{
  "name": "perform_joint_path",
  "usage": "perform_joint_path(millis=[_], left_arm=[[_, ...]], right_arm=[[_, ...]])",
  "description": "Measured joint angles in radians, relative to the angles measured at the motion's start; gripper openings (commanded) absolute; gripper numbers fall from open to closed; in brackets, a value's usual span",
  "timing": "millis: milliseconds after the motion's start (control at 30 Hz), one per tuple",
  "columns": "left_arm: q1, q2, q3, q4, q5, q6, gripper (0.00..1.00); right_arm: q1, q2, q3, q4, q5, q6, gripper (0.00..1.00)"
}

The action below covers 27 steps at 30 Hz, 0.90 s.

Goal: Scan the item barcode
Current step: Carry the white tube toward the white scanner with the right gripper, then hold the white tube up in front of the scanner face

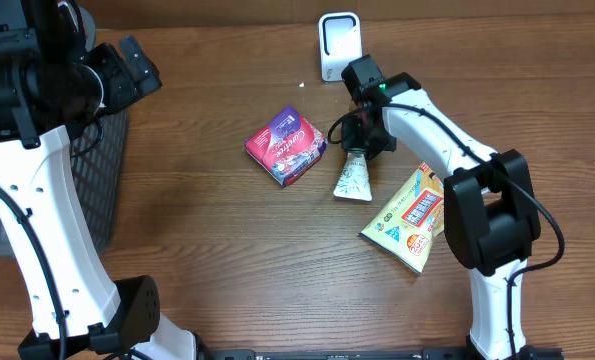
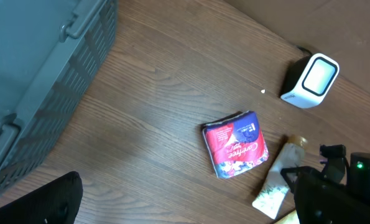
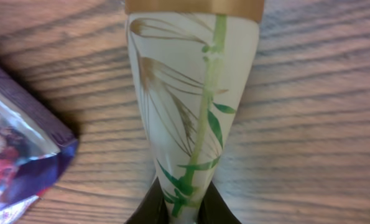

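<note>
Broadly, the job looks to be at its first stage. At the left edge of the overhead view a grey basket (image 1: 97, 170) stands close by the left gripper (image 1: 142, 68), whose jaws are spread wide with nothing between them, well apart from the goods. At centre lies a red and purple packet (image 1: 287, 147). Just right of it, the white tube (image 1: 354, 175) with a green leaf print lies flat on the table (image 1: 207, 260). The right gripper (image 1: 363, 138) sits over its upper end. In the wrist view the dark fingertips (image 3: 148, 213) appear pinched onto the tube, though only their tips show. The scanner (image 1: 339, 45) stands at upper centre, near but apart. A yellow packet (image 1: 409, 218) lies lower right. No barcode shows yet. As I judge, lifting the tube and presenting its code to the scanner remain.
</note>
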Motion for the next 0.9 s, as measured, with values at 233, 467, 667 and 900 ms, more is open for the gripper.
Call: perform_joint_path(millis=[233, 467, 667, 900], left_arm=[[0.000, 0.000, 0.000, 0.000, 0.000, 0.000, 1.00], [0.000, 0.000, 0.000, 0.000, 0.000, 0.000, 1.00], [0.000, 0.000, 0.000, 0.000, 0.000, 0.000, 1.00], [0.000, 0.000, 0.000, 0.000, 0.000, 0.000, 1.00]], right_arm=[[-0.067, 0.048, 0.205, -0.118, -0.026, -0.012, 0.04], [-0.138, 0.048, 0.360, 0.083, -0.177, -0.053, 0.04], [-0.158, 0.048, 0.361, 0.293, -0.227, -0.058, 0.04], [-0.142, 0.048, 0.361, 0.474, -0.146, -0.076, 0.04]])
